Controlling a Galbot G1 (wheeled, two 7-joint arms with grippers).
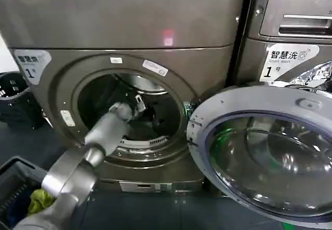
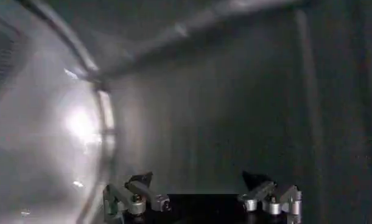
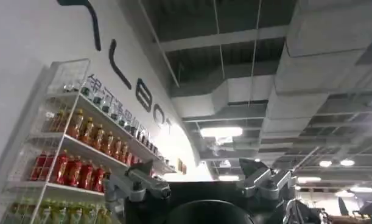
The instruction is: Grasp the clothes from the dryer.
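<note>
Near left: a dark basket on the floor holds a yellow-green cloth. The left arm runs up from there through the porthole of the dryer, whose door hangs swung out at near right. Left gripper sits inside the steel drum, fingers spread wide, nothing between them. The clothes cannot be made out in the drum. Right gripper points at the ceiling, fingers apart, holding nothing. Far right: the LG machine.
</note>
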